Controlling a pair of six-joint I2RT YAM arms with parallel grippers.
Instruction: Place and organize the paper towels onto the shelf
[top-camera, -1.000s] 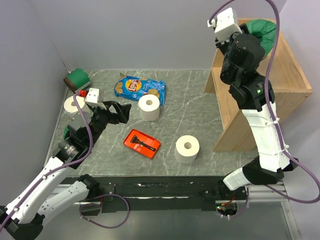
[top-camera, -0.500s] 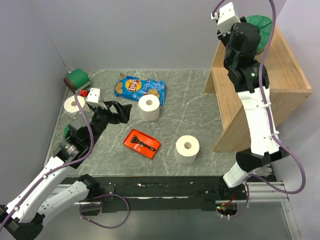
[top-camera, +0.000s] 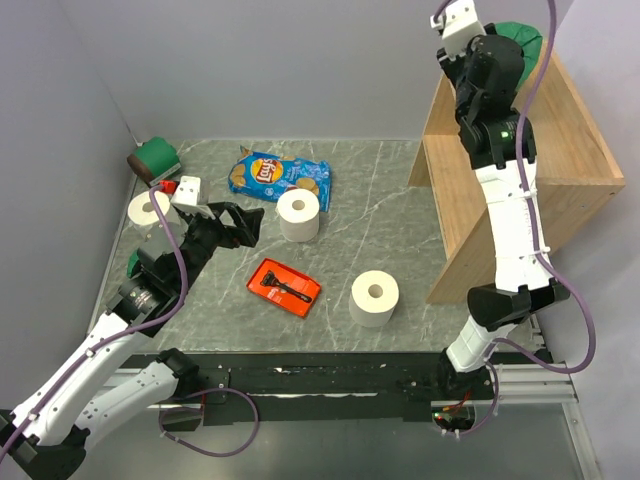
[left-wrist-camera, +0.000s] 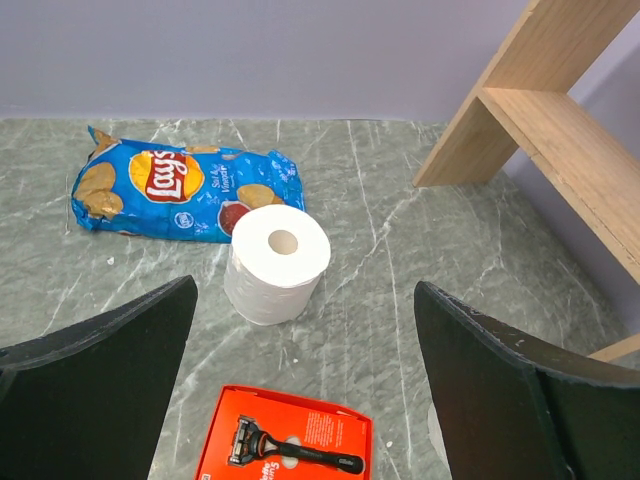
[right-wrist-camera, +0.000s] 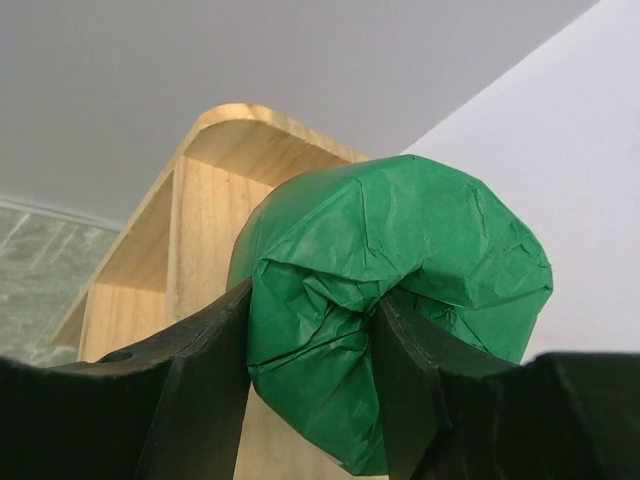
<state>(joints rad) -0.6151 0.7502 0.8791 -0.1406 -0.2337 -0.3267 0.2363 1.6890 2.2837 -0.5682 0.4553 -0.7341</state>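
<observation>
My right gripper (right-wrist-camera: 310, 365) is shut on a green-wrapped paper towel roll (right-wrist-camera: 400, 290), held high by the top back corner of the wooden shelf (right-wrist-camera: 190, 230). In the top view the roll (top-camera: 527, 38) shows just behind the raised right wrist, above the shelf (top-camera: 570, 150). Three bare white rolls stand on the table: one at centre (top-camera: 298, 215), one near the shelf's foot (top-camera: 374, 297), one at far left (top-camera: 150, 210). A green roll with a brown end (top-camera: 153, 157) lies at the back left. My left gripper (top-camera: 236, 222) is open and empty, facing the centre white roll (left-wrist-camera: 277, 262).
A blue chip bag (top-camera: 278, 175) lies behind the centre roll. A flat red razor pack (top-camera: 285, 285) lies just in front of my left gripper and shows in the left wrist view (left-wrist-camera: 285, 445). Walls close the left and back.
My right arm has sunk a little and swung back, carrying the green roll lower over the shelf's top. The left arm has not moved.
</observation>
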